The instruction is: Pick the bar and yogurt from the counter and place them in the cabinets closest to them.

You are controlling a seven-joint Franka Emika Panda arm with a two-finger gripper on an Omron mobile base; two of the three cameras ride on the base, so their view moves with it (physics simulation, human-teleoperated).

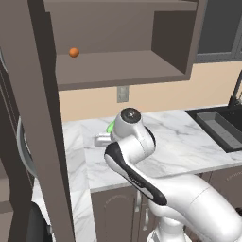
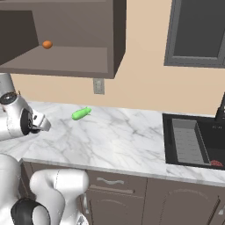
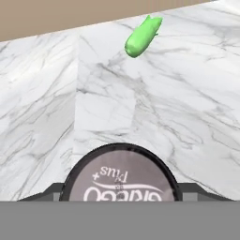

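White marble counter [image 2: 127, 140] ran along a tan wall, w/ a dark sink [image 2: 193, 140] set into it at the right end and grey-brown base cupboards below. Above hung one open wall cabinet [image 1: 118, 66]; one small orange ball [image 1: 73, 52] sat on its shelf near the left side. A grey outlet plate [image 2: 99, 86] was on the wall just under the cabinet.

One green elongated item [image 3: 142, 36] lay flat on the counter near the wall, well apart from the sink, nothing around it.

One yogurt [image 3: 120, 176] was in the hand view, right at the bottom between the finger tips, lid facing the camera w/ printed lettering upside down. It's round, so no long axis to speak of; lid faced up toward the hand. Counter lay behind it.

Gripper [image 3: 120, 197] sat well above the counter's left part. Jaws stood partly apart on either side of the yogurt; can't tell if they actually pressed on it. In the base views the arm's white body hid the cup.
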